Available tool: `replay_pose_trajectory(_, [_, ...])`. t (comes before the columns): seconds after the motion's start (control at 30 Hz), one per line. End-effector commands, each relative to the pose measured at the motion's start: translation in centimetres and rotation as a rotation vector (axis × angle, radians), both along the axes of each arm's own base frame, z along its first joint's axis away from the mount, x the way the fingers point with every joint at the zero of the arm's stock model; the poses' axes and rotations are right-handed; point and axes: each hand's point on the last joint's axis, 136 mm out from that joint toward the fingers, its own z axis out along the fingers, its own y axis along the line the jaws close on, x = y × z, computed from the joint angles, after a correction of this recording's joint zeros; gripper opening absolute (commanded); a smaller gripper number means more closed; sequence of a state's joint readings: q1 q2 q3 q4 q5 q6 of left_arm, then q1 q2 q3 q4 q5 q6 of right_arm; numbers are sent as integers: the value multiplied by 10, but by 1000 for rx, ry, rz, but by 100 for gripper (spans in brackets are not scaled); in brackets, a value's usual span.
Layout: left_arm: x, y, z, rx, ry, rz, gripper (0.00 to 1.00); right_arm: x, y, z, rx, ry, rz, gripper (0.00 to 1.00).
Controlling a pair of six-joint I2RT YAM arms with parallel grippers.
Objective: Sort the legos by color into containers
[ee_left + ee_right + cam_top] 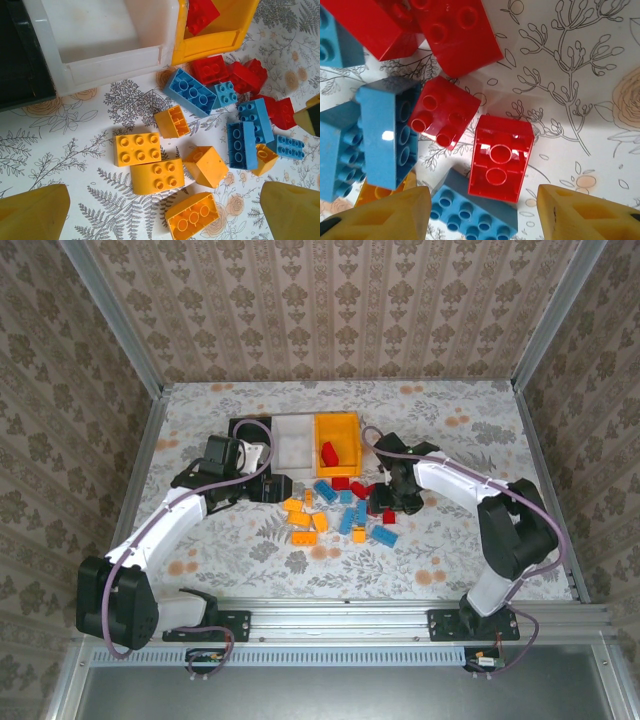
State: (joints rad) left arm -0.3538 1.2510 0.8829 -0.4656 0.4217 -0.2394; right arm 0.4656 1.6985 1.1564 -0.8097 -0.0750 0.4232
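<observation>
Some red legos [331, 452] in orange-yellow bin [337, 420] | left gripper [162, 212] spread wide | right gripper [484, 212] jaws apart

Tallied three containers [293, 420] in a row: black bin [245, 425], white bin [293, 445], orange-yellow bin [337, 419]. Loose legos lay at 6 o'clock from the row: six orange bricks [137, 149], at least five blue bricks [190, 91], at least four red bricks [211, 69]. One further red piece [200, 15] was inside the orange-yellow bin.
</observation>
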Motion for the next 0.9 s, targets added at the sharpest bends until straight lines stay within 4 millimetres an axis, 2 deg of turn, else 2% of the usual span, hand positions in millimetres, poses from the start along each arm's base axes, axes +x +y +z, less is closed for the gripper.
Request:
replay_pose_trajectory(0.0, [-6,-1,-7,15,26,-10,100,1,-4,-13,-37,12,-17,59])
replay_pose_trajectory(0.33, [-5,-1,-7,17,25,-8,100,2,-13,-30,-105,34,-29,56])
replay_pose_trajectory(0.73, [-6,-1,-8,19,27,-9,100,2,-20,-46,-139,61,-43,48])
replay_pose_trajectory(0.87, [-6,-1,-8,19,26,-9,100,2,-22,-49,-143,65,-47,43])
